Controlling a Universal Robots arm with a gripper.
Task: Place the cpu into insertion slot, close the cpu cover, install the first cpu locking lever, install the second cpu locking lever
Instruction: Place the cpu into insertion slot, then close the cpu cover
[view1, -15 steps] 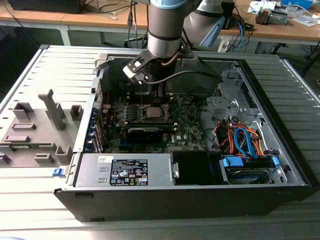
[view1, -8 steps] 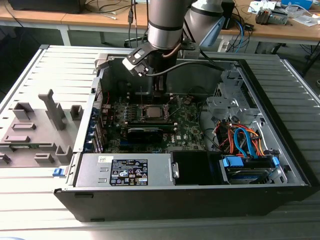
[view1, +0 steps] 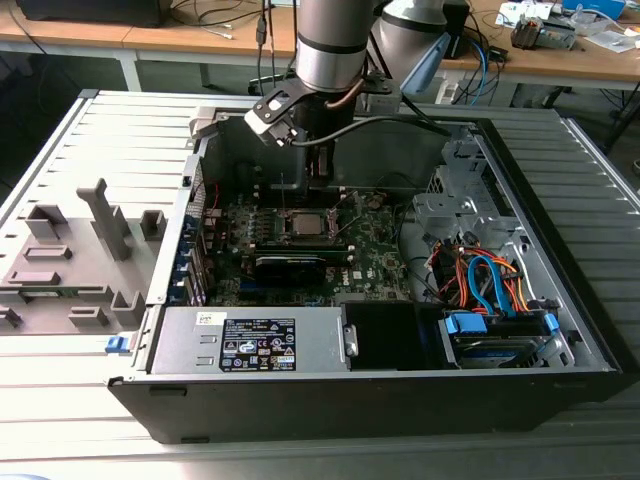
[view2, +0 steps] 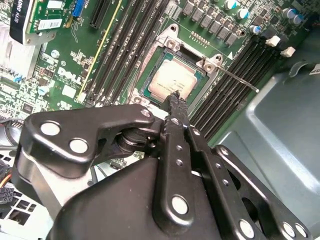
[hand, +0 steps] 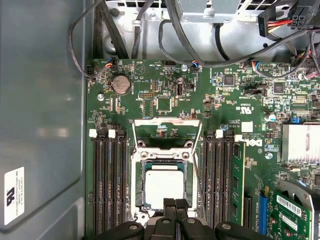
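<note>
Our fingers (hand: 170, 206) are pressed together into one narrow tip and carry nothing. In both wrist views they hang over the near edge of the cpu (hand: 164, 182); we cannot tell whether the tip (view2: 176, 107) touches the chip.

The cpu lies flat in the insertion slot (hand: 139, 187), silver top up, with the slot's dark frame showing on every side. The cpu cover (hand: 165, 121) is not down. In the first wrist view it stands swung back from the far side of the slot, and the green board shows through its window. In the second wrist view one thin locking lever (view2: 240, 81) angles away from a corner of the socket, out over the neighbouring memory slots (view2: 125, 45), and is not latched.

Long black memory slots (hand: 110, 180) flank the socket on both sides of the green motherboard (hand: 160, 85). A round coin battery (hand: 121, 85) sits further off on the same board.

In the exterior view the arm (view1: 335, 40) reaches down into an open computer case (view1: 560, 250) lying on its side. The fingers (view1: 322, 185) are just above the socket. A grey power supply (view1: 250, 340) fills the near side of the case, and orange and blue cables (view1: 485, 280) bunch towards the exterior view's right. The case rests on a slatted grey counter (view1: 60, 400), with grey plastic fixtures (view1: 105, 215) standing at the exterior view's left.
</note>
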